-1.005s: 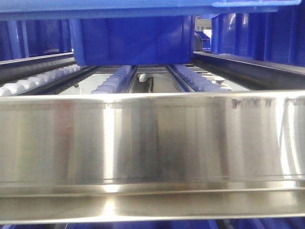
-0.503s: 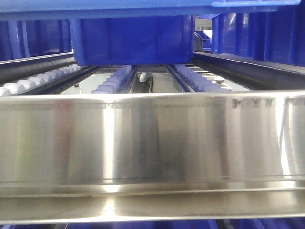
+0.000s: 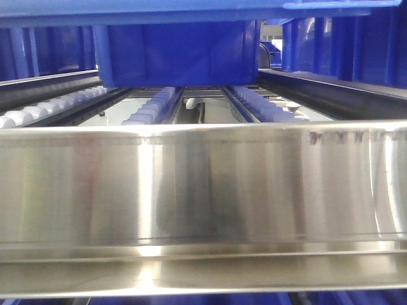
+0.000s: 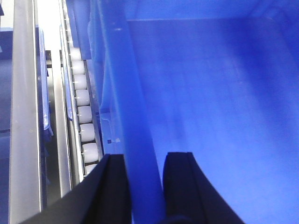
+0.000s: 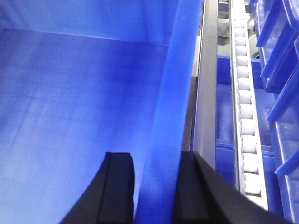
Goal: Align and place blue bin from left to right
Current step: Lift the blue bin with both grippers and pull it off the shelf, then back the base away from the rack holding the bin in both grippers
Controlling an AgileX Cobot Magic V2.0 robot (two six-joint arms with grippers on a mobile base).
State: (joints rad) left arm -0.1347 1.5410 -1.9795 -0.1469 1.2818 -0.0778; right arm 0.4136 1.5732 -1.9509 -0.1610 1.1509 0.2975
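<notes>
Walls of the blue bin (image 4: 210, 93) are clamped on both sides: left gripper (image 4: 144, 158) pinches the left wall, right gripper (image 5: 153, 158) pinches the right wall, the bin's interior lying between them; roller tracks (image 5: 245, 112) run just outside.

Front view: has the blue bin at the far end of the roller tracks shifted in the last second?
No. The far bin sits at the same place on the roller tracks, unshifted against the steel rail.
</notes>
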